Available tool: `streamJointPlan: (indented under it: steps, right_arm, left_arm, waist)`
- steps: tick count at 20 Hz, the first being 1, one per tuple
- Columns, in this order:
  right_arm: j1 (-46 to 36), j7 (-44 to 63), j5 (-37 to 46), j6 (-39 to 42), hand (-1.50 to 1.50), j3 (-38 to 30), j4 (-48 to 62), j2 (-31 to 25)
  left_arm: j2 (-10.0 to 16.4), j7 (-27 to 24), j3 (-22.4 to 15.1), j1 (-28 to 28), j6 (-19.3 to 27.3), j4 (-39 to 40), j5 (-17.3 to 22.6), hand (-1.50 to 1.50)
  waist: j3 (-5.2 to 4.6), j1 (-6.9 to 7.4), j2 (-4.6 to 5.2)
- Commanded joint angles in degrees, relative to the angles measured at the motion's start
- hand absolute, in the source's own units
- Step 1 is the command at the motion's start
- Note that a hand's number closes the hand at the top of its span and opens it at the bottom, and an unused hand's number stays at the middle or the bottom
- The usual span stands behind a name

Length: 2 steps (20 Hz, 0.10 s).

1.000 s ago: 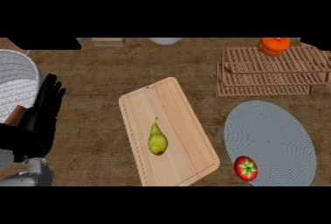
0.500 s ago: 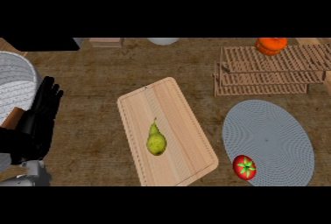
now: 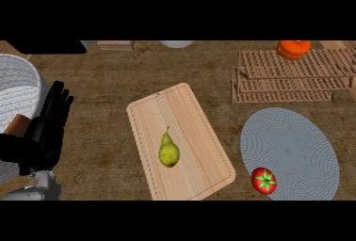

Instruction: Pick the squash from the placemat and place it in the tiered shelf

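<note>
An orange squash (image 3: pixel 293 49) rests at the far end of the wooden tiered shelf (image 3: pixel 292 77), at the view's top right. The grey oval placemat (image 3: pixel 292 141) lies in front of the shelf, with only a red tomato (image 3: pixel 264 180) on its near edge. My left hand (image 3: pixel 49 123) shows at the left edge, open with fingers straight, far from the squash and holding nothing. My right hand is out of view.
A wooden cutting board (image 3: pixel 188 127) with a green pear (image 3: pixel 168 150) lies in the middle of the counter. A white ribbed basket (image 3: pixel 17 77) stands at the far left beside my left hand. Small items line the back edge.
The view swayed slightly. Nothing on the counter moved, and the left hand stays open in the same place.
</note>
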Motion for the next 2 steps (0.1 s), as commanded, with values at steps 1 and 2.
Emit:
streamJointPlan:
  steps: [1, 2]
  right_arm:
    - [1.30, -0.97, -3.31, 3.39, -1.50, -1.09, 2.27, -3.48]
    - [6.35, 0.79, -5.98, 6.09, -1.50, -3.38, -3.71, -1.82]
  left_arm:
    - [-1.64, -4.86, -1.07, 1.54, -0.22, 3.44, -0.75, 0.00]
    - [0.36, -1.33, 1.61, 0.05, 0.27, 0.35, 0.30, 0.00]
  waist:
    - [-0.01, 0.32, 0.10]
    - [-0.03, -0.21, -0.10]
